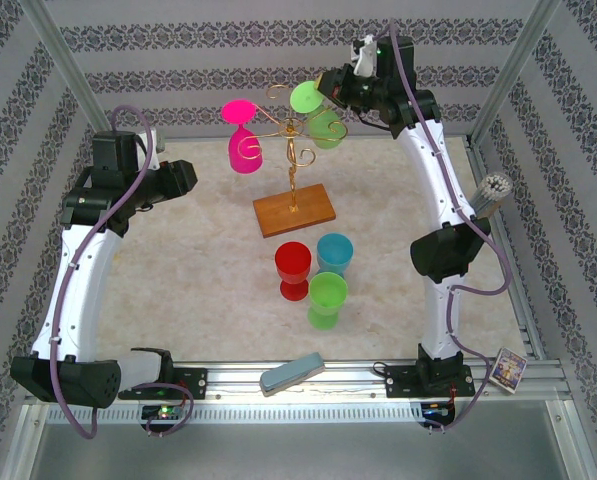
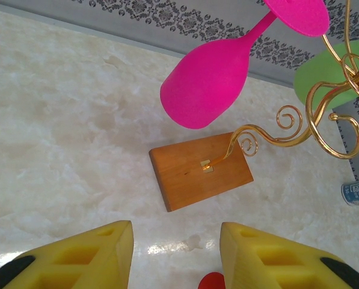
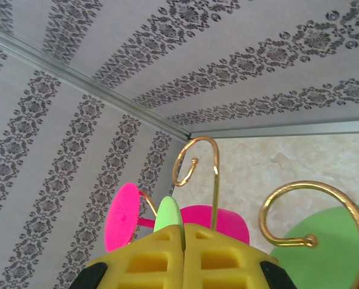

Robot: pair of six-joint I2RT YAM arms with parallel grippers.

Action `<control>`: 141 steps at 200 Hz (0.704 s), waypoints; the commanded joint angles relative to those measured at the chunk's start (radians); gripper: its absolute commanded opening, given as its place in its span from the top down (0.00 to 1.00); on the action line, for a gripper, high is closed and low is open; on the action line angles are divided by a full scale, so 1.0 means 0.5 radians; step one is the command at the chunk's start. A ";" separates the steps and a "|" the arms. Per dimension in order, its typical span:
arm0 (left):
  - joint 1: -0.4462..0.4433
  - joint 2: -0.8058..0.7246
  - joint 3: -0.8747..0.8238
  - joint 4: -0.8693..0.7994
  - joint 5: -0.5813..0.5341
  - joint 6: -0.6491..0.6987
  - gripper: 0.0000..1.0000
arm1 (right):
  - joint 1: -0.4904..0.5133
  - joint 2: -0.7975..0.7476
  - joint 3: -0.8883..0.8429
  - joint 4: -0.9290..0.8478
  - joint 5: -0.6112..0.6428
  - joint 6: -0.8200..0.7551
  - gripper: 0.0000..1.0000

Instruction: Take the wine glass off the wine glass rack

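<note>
The gold wire wine glass rack (image 1: 294,150) stands on its brown wooden base (image 1: 294,210) at the back middle of the table. A pink wine glass (image 1: 244,148) hangs upside down from its left arm, and a green wine glass (image 1: 325,122) from its right. My right gripper (image 1: 328,88) is shut on the thin edge of the green glass's foot (image 3: 168,214), right beside a gold hook (image 3: 197,159). My left gripper (image 2: 176,253) is open with nothing in it, hovering left of the rack, with the base (image 2: 200,170) and pink glass (image 2: 209,81) ahead of it.
Three glasses stand upright in front of the rack: red (image 1: 293,268), blue (image 1: 334,253) and green (image 1: 327,299). A grey block (image 1: 291,373) lies on the front rail and a small card (image 1: 510,370) at the right corner. Patterned walls enclose the table.
</note>
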 commanded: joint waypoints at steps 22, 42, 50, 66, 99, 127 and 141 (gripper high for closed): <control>-0.019 -0.028 0.006 0.001 -0.025 0.051 0.57 | 0.038 0.128 0.243 0.027 -0.062 0.028 1.00; -0.021 -0.022 0.012 -0.003 -0.031 0.053 0.57 | 0.045 0.190 0.325 0.040 -0.064 0.059 1.00; -0.021 -0.022 0.010 -0.005 -0.034 0.056 0.57 | 0.043 0.217 0.358 0.044 -0.067 0.074 1.00; -0.021 -0.022 0.013 -0.011 -0.043 0.063 0.57 | 0.044 0.264 0.412 0.052 -0.076 0.098 1.00; -0.019 -0.020 0.012 -0.022 -0.059 0.071 0.57 | 0.044 0.314 0.434 0.105 -0.076 0.143 1.00; -0.021 -0.017 0.012 -0.021 -0.060 0.071 0.57 | 0.044 0.344 0.452 0.138 -0.049 0.165 1.00; -0.021 -0.019 0.014 -0.023 -0.064 0.073 0.57 | 0.044 0.357 0.457 0.158 -0.034 0.179 1.00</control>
